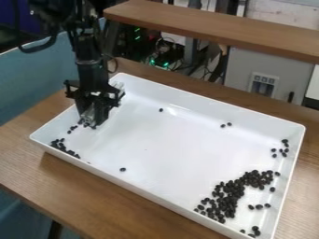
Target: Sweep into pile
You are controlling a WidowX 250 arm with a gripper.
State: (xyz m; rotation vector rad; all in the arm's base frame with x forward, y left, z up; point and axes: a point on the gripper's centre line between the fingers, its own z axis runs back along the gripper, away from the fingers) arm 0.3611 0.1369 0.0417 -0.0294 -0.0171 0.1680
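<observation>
One gripper [91, 117] at the left end of one white tray [149, 149]; whether wide or narrow, cannot tell. Dark beans, uncounted: one main heap [232, 192] at lower right, one small cluster [65, 148] in the left corner. Wooden table [124, 205] beneath; grey cabinet [240, 70] behind. Heap's long axis slants lower left to upper right.

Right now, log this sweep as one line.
sweep unfinished | gripper low in tray, left end | largest dark bean cluster toward lower right | smaller cluster by left corner | strays between
</observation>
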